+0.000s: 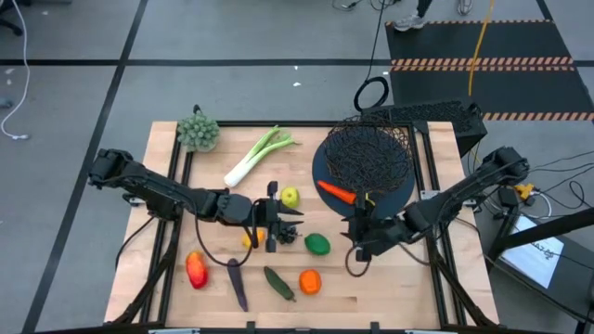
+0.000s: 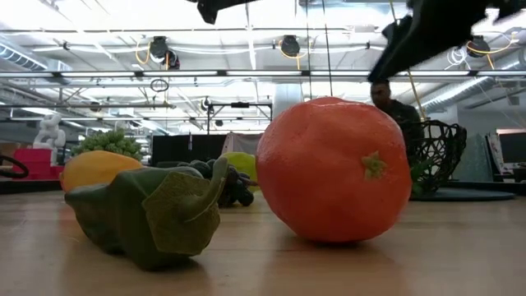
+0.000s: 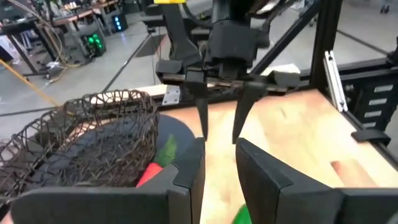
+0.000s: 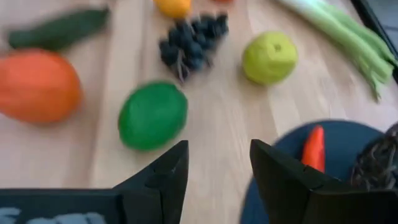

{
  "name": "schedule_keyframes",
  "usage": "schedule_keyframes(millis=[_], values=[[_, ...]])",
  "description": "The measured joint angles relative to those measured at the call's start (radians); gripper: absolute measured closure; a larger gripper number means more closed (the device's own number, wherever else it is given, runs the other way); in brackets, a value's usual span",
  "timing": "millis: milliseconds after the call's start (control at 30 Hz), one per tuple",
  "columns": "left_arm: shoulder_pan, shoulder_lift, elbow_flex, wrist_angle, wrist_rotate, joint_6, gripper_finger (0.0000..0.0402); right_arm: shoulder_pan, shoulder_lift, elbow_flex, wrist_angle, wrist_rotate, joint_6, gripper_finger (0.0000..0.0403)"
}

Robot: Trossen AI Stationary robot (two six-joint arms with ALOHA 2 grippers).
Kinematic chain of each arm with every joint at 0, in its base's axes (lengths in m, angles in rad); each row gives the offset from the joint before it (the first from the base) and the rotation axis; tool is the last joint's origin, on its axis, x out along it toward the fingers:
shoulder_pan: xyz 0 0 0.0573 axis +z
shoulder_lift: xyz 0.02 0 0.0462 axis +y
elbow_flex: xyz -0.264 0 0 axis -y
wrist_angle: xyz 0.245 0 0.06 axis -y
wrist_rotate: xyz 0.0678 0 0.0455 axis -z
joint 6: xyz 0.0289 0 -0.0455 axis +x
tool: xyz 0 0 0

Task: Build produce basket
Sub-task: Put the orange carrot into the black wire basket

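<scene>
Your right gripper point(image 1: 357, 252) hangs over the bare wood just in front of the basket point(image 1: 365, 154), its fingers point(image 4: 166, 174) parted with nothing between them. The carrot point(image 1: 335, 192) lies on the basket's dark base disc point(image 1: 405, 190), outside the mesh wall on the side nearest the grippers, so it sits close beside that claw. Your left gripper point(image 1: 290, 225) is near the table's middle with a narrow gap between its fingers point(image 3: 189, 168); nothing is seen held there, and whether that gap counts as released or clenched you cannot tell from these views. Around it the table is crowded: the yellow-green apple point(image 1: 290, 196) just behind it, the dark grapes point(image 4: 192, 41) partly under it, a yellow fruit point(image 1: 248, 240) at its side, and the lime point(image 1: 317, 243) between the two grippers. Nearer the front edge lie the orange point(image 1: 309, 280), the cucumber point(image 1: 278, 283), the eggplant point(image 1: 237, 284) and the red pepper point(image 1: 196, 269). The leek point(image 1: 258, 155) lies well behind, with a grey-green bushy clump point(image 1: 198, 131) at the far left corner.
</scene>
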Motion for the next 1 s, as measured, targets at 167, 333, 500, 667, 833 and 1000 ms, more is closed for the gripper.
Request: schedule_keyframes(millis=[167,333,500,667,833,1000], values=[[0.042,0.000,0.000,-0.073,0.001,-0.036,0.0309,-0.030,0.053,-0.028,0.001,0.009,0.030,0.0223],[0.073,0.000,0.000,-0.120,0.000,-0.044,0.0309,-0.001,0.061,-0.087,0.003,0.014,0.178,0.0229],[0.129,0.000,0.000,-0.121,0.001,-0.025,0.0309,0.062,0.061,-0.196,0.148,0.094,0.381,0.0231],[0.180,0.000,0.000,-0.122,0.031,-0.012,0.0309,0.099,0.061,-0.338,0.438,0.245,0.404,0.0231],[0.202,0.001,0.000,-0.122,0.063,-0.020,0.0309,0.089,0.061,-0.397,0.447,0.323,0.360,0.0231],[0.203,0.001,0.000,-0.117,0.063,-0.017,0.0309,0.084,0.061,-0.402,0.438,0.294,0.344,0.0224]])
